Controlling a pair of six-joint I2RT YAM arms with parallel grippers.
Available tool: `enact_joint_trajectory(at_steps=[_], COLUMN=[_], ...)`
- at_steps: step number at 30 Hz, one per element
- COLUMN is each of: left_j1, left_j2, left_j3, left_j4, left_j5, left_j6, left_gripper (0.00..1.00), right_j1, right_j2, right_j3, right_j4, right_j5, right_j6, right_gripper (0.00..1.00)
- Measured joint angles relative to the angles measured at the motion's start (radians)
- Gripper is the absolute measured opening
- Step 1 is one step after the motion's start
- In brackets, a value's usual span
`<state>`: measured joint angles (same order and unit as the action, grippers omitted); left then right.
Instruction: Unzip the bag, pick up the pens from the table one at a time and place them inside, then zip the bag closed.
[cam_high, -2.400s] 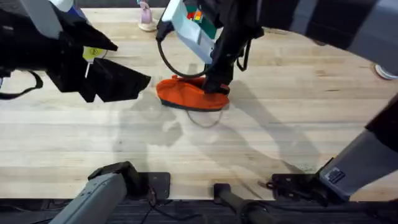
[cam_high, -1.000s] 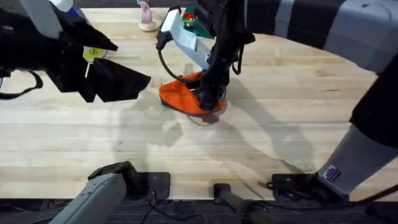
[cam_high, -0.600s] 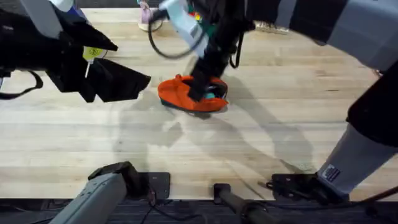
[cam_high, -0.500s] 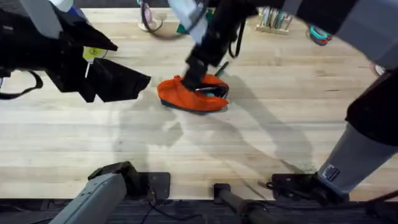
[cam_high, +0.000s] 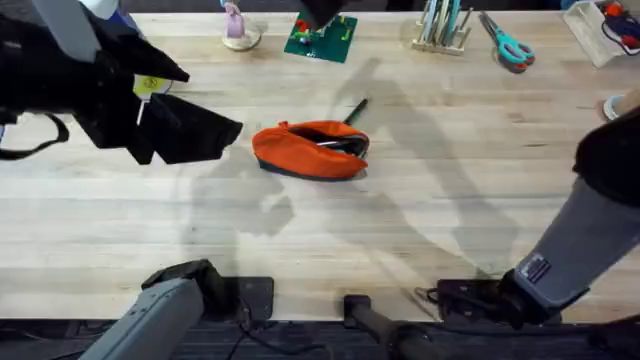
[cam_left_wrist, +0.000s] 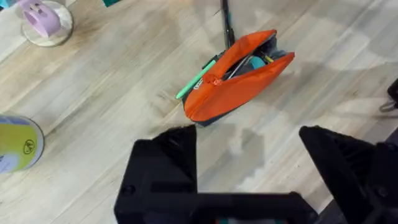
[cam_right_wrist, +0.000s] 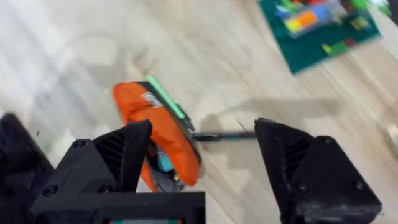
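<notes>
table (cam_high: 420, 200): a broad pale butcher-block top with plank seams; the task's things lie near its middle, toward the far edge.
right pincer (cam_right_wrist: 200, 163): wide open with nothing between its black fingers, raised above the pouch and looking down on it.
left pincer (cam_left_wrist: 249, 163): also spread open and empty, held over the table's left part, on the near-left side of the pouch and apart from it.
orange pencil pouch (cam_high: 310, 150): a long soft fabric case on a dark base, lying on its side; the zipper stands open along its length, the small red pull (cam_left_wrist: 216, 81) sits toward one end, and teal and pale things show in the mouth.
green pen (cam_left_wrist: 196, 79): its barrel lies on the table along the pouch's far side; it is not inside.
black pen (cam_high: 355, 109): lies flat on the table just beyond the pouch's far right end, its tip almost at the fabric; whether it touches I cannot tell.
step in hand: by my reading the loading stage, with the unzipping done and the zip not yet closed.
next move: probably the empty right pincer dropping onto the black pen, closing across the thin barrel, then carrying it to the mouth; the green pen still has to go in before the zipper can run.
</notes>
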<state>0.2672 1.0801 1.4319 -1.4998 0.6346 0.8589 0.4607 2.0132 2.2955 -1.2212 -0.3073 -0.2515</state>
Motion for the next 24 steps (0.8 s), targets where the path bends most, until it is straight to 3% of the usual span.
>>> enact_joint_trajectory(at_steps=[9, 16, 24], left_j1=[0.000, 0.000, 0.000], left_j2=[0.000, 0.000, 0.000], left_j3=[0.000, 0.000, 0.000], left_j4=[0.000, 0.000, 0.000], left_j5=[0.000, 0.000, 0.000], left_j6=[0.000, 0.000, 0.000], left_gripper=[0.993, 0.994, 0.993], right_j1=[-0.139, -0.165, -0.151], right_j2=[0.000, 0.000, 0.000], right_j3=[0.000, 0.000, 0.000], right_j4=[-0.052, -0.158, -0.138], right_j5=[0.004, 0.106, 0.181], right_j6=[0.211, 0.513, 0.847], right_gripper=[0.998, 0.998, 0.998])
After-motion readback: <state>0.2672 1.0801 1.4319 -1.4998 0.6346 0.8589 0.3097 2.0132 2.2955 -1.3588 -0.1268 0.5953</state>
